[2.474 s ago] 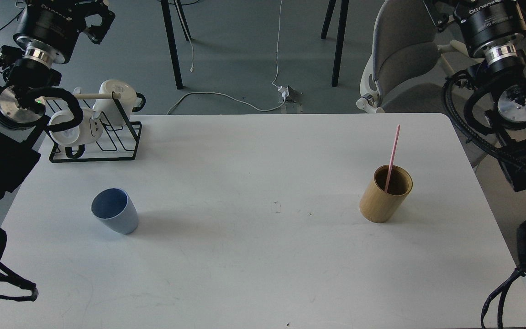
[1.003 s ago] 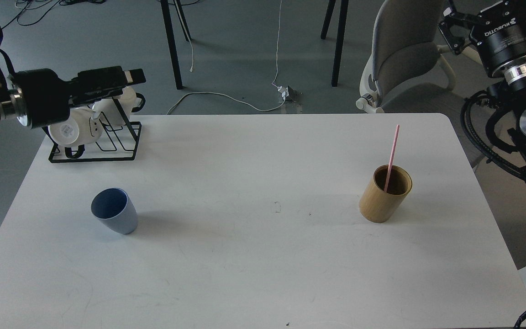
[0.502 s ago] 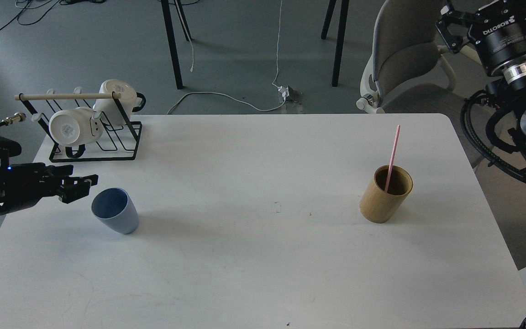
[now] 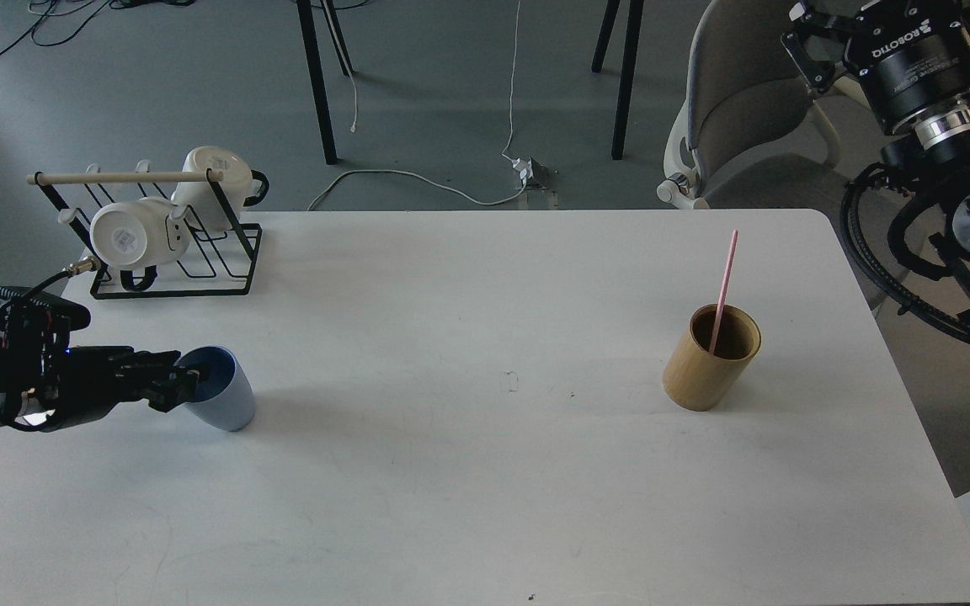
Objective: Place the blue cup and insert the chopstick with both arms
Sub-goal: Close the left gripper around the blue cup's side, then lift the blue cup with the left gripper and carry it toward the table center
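Blue cup at left gripper, chopstick in bamboo holder
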`<state>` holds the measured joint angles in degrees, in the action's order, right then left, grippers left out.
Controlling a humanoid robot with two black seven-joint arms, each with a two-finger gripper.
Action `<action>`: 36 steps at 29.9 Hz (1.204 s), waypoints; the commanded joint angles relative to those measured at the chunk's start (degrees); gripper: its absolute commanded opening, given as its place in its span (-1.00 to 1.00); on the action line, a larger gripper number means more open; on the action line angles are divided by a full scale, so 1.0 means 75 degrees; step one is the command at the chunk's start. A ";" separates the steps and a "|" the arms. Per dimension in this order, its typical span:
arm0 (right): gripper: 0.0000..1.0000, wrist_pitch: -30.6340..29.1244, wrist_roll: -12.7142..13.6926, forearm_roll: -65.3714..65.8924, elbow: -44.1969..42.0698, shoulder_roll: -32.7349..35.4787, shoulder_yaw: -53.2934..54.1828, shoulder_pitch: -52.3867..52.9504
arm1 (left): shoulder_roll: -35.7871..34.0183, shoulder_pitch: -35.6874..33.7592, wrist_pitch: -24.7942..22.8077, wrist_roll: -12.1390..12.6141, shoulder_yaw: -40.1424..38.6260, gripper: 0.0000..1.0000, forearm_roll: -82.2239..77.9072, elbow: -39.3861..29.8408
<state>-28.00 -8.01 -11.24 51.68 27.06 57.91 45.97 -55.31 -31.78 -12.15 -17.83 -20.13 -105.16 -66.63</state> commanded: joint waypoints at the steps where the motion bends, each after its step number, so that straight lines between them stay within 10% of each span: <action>1: 1.00 0.0000 0.0001 -0.0001 0.0023 0.0025 0.0025 0.0000 | 0.0015 0.0007 -0.0044 -0.0049 0.0012 -0.83 0.0005 0.0048; 10: 1.00 0.0000 -0.0011 -0.0001 -0.0001 0.0178 0.0048 0.0000 | 0.0003 -0.0495 -0.0218 -0.0154 -0.0023 -0.95 -0.0018 -0.0162; 16: 1.00 0.0194 0.0001 0.0011 0.0035 0.0634 -0.0068 0.0104 | 0.0166 -0.2239 -0.2113 0.0009 -0.0035 -0.97 -0.0088 -0.1040; 28: 1.00 0.0499 0.0001 0.0022 0.0011 0.1162 -0.0444 0.0398 | 0.4161 -0.4141 -0.2113 0.0431 0.1029 -0.97 -0.1424 -0.0832; 36: 1.00 0.0487 -0.0046 0.0022 -0.0024 0.1572 -0.0432 0.0398 | 0.4679 -0.4013 -0.2113 0.0595 0.1886 -0.96 -0.1436 -0.0714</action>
<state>-24.27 -8.33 -11.07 51.70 38.49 54.73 49.02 -20.76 -62.20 -28.01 -13.64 -7.26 -115.92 -72.30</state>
